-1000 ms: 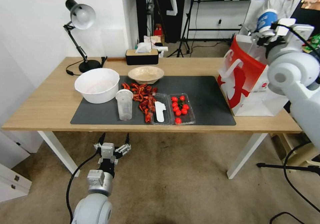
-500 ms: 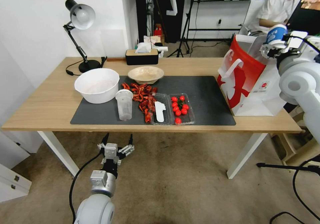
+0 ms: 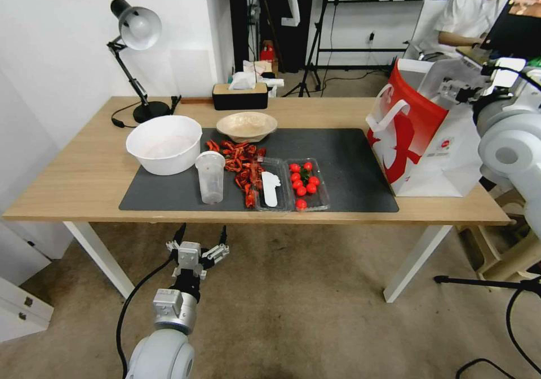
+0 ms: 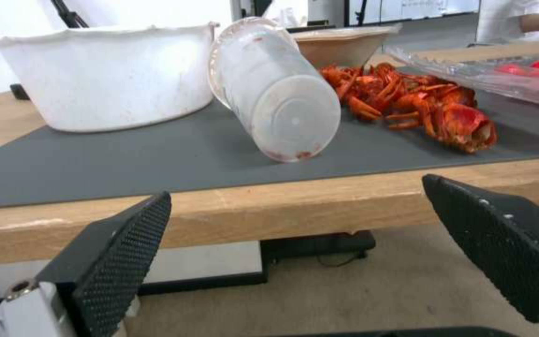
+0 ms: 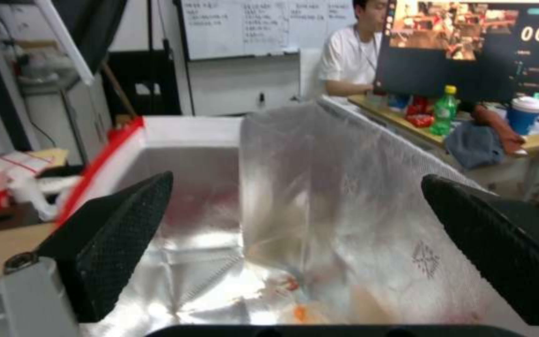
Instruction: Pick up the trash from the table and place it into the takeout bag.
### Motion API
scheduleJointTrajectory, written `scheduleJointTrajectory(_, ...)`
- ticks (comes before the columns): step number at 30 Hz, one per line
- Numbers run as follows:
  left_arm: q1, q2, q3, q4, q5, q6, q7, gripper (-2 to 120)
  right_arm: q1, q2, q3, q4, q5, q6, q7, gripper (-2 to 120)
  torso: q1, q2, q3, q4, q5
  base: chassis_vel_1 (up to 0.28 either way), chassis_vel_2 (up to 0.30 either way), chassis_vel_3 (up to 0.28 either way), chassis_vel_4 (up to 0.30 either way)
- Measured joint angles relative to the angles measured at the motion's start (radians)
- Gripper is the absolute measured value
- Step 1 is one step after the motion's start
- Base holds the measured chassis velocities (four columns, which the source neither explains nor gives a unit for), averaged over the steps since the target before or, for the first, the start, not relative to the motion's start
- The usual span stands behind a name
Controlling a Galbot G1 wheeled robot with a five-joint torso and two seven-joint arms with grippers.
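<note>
- Here, the right gripper (image 5: 294,243) hangs over the takeout bag (image 3: 420,142), jaws wide and empty.
- Left gripper (image 3: 198,242) waits wide below the table (image 3: 84,182) edge.
- Clear plastic cup (image 3: 211,177) lies on the mat.

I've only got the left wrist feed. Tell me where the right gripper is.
Observer: The right gripper hangs over the open mouth of the takeout bag.
Operator: Report what it holds.
Observer: Nothing. Its fingers are spread wide, with the bag's foil lining beneath them.
Operator: Give me the bag's position.
Observer: It stands upright at the right end of the table, just off the right edge of the dark mat.
</note>
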Motion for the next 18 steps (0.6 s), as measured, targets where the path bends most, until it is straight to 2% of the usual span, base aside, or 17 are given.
scheduleJointTrajectory(3, 0.009, 0.001, -0.005, -0.005, 0.002, -0.001, 0.000, 100, -0.019, -0.010, 0.012, 0.039, 0.008, 0.112, -0.060, 100, 0.000, 0.000, 0.000, 0.0002, -0.0005, 0.000, 0.000, 0.000, 0.000)
scheduleJointTrajectory(4, 0.009, 0.001, -0.005, -0.005, 0.002, -0.001, 0.000, 100, -0.019, -0.010, 0.012, 0.039, 0.008, 0.112, -0.060, 100, 0.000, 0.000, 0.000, 0.0002, -0.0005, 0.000, 0.000, 0.000, 0.000)
scheduleJointTrajectory(7, 0.017, -0.004, -0.005, -0.010, 0.010, -0.003, 0.000, 100, -0.088, -0.016, 0.036, 0.105, -0.022, 0.211, -0.164, 100, 0.000, 0.000, 0.000, 0.0003, -0.0002, 0.000, 0.000, 0.000, 0.000)
scheduleJointTrajectory(8, 0.017, -0.004, -0.005, -0.010, 0.010, -0.003, 0.000, 100, -0.088, -0.016, 0.036, 0.105, -0.022, 0.211, -0.164, 100, 0.000, 0.000, 0.000, 0.0003, -0.0002, 0.000, 0.000, 0.000, 0.000)
scheduleJointTrajectory(11, 0.021, -0.008, -0.004, -0.018, 0.014, -0.004, 0.000, 100, -0.191, -0.019, 0.065, 0.165, -0.069, 0.273, -0.278, 100, 0.000, 0.000, 0.000, 0.0001, 0.0001, 0.000, 0.000, 0.000, 0.000)
scheduleJointTrajectory(13, 0.021, -0.009, -0.005, -0.019, 0.014, -0.004, 0.000, 100, -0.208, -0.019, 0.070, 0.173, -0.079, 0.284, -0.295, 100, 0.000, 0.000, 0.000, 0.0001, 0.0001, 0.000, 0.000, 0.000, 0.000)
scheduleJointTrajectory(15, 0.024, -0.009, -0.006, -0.022, 0.015, -0.005, 0.000, 100, -0.324, -0.011, 0.107, 0.212, -0.147, 0.344, -0.404, 100, 0.000, 0.000, 0.000, 0.0000, 0.0002, 0.000, 0.000, 0.000, 0.000)
scheduleJointTrajectory(18, 0.027, -0.010, -0.007, -0.022, 0.016, -0.007, 0.000, 100, -0.398, 0.004, 0.128, 0.236, -0.182, 0.381, -0.463, 100, 0.000, 0.000, 0.000, -0.0001, -0.0003, 0.000, 0.000, 0.000, 0.000)
